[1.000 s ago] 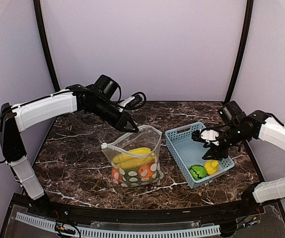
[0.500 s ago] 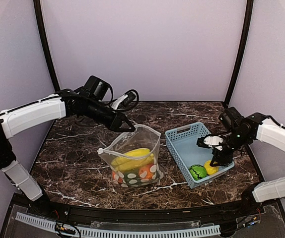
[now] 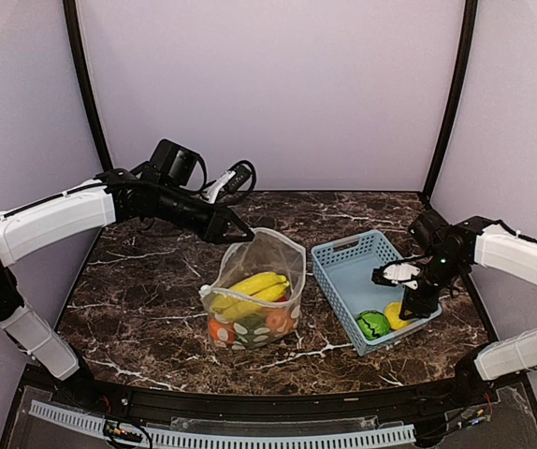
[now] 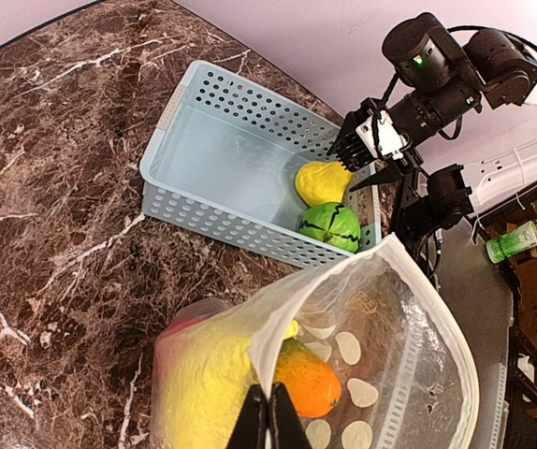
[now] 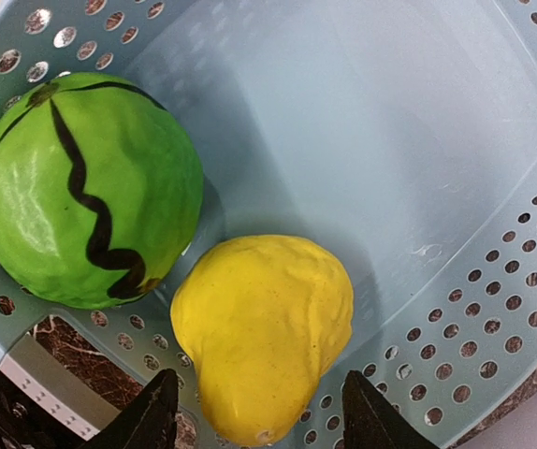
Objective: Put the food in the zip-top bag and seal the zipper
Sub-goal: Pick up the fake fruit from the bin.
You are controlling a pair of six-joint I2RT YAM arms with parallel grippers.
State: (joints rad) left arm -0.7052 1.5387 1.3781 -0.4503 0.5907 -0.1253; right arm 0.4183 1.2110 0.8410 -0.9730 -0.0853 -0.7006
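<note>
Yellow fruit (image 5: 264, 327) in basket (image 5: 456, 309) sits between spread, empty right gripper (image 5: 259, 398) fingers; left gripper (image 4: 270, 412) clamped on zip-top bag (image 4: 409, 346) rim

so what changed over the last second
The right tool dropped toward the near corner of the basket and now straddles the yellow fruit, open, not gripping. The left tool, shut on the rim of the bag, drew slightly left; the bag now stands narrower and taller. Basket, yellow fruit and green melon stayed put.
</note>
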